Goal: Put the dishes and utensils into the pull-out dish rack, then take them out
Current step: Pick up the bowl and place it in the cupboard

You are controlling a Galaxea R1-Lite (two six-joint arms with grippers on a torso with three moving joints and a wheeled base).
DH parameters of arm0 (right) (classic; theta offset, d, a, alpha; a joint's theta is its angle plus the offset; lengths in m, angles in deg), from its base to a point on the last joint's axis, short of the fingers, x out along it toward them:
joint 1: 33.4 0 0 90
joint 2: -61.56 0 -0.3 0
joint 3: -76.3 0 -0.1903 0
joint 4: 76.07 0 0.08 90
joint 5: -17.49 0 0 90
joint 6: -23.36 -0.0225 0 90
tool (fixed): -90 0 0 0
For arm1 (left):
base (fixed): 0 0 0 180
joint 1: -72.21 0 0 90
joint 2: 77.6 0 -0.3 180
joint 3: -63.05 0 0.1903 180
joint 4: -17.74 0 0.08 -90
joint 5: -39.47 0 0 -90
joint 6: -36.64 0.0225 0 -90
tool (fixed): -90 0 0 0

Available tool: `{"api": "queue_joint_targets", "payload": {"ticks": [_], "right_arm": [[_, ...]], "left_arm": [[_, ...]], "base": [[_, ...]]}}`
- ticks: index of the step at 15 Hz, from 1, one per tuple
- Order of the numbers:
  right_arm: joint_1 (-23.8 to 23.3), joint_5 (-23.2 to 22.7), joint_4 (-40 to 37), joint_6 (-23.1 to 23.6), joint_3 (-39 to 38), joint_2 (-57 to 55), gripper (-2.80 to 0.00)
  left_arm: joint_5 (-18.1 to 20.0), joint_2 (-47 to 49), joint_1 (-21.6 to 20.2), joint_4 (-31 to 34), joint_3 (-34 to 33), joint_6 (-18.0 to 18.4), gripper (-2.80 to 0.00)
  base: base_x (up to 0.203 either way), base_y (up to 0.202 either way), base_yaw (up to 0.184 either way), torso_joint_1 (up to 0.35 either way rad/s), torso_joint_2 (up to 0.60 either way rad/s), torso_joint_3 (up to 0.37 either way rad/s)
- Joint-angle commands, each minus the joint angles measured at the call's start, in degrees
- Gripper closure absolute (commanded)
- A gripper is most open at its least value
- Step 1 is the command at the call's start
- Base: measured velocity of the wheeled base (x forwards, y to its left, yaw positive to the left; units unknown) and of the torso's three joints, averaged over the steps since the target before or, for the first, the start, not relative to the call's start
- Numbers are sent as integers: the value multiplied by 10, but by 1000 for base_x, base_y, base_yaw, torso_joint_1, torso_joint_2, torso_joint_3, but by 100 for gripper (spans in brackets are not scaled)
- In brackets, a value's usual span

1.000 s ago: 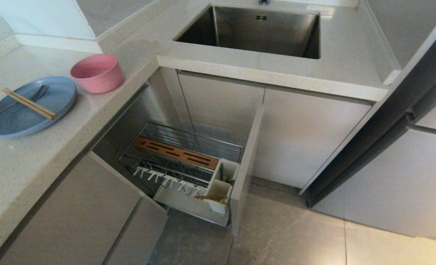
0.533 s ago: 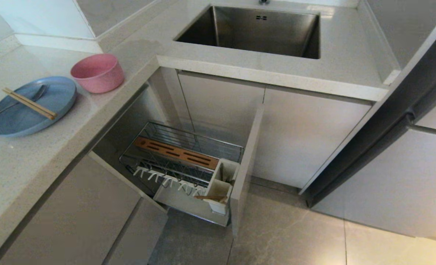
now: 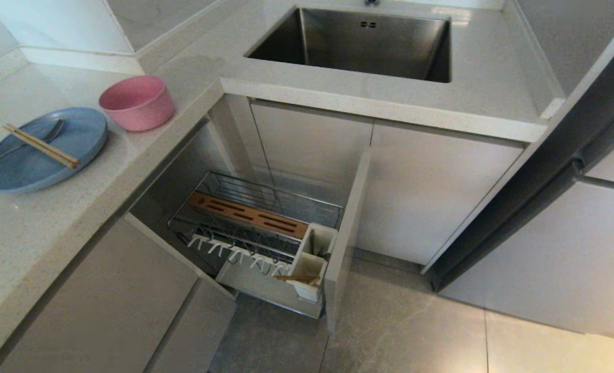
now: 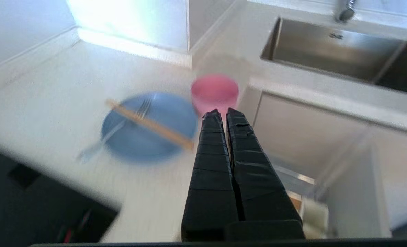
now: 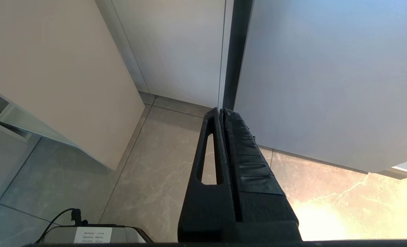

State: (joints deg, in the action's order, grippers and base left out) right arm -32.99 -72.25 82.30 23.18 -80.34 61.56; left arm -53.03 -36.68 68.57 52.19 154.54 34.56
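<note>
Neither arm shows from the head camera, so only the wrist views help. The left pincer (image 4: 223, 113) has its fingers pressed together, empty, over the pale speckled worktop (image 3: 37, 217), near the blurry pink round bowl (image 4: 214, 91) and round flat light-blue plate (image 4: 145, 137), which carries the wooden chopsticks (image 3: 41, 145) and the silver utensil (image 3: 24, 145), its handle cut off. The chrome wire pull-out dish rack (image 3: 257, 220) sits open below, partly tucked inside the cabinet. The right pincer (image 5: 221, 110) is closed over the floor.

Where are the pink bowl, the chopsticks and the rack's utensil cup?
pink bowl (image 3: 137, 102), head view, inner hollow.
chopsticks (image 3: 41, 146), head view, mid-length, on the blue plate.
utensil cup (image 3: 312, 261), head view, white front wall.
</note>
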Motion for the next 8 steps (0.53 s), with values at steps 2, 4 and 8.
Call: {"api": "queue_joint_targets", "payload": {"ticks": [2,4,8], "right_arm": [[0,0,0,0,-4,0,0],[0,0,0,0,-5,0,0],[0,0,0,0,-5,0,0]], "left_arm": [[-1,140,3,-38,39,-1,0],[1,233,11,-54,90,-2,0],[0,394,40,-61,235,-25,0]], "base": [[0,0,0,0,0,0],[0,0,0,0,0,0],[0,0,0,0,0,0]]}}
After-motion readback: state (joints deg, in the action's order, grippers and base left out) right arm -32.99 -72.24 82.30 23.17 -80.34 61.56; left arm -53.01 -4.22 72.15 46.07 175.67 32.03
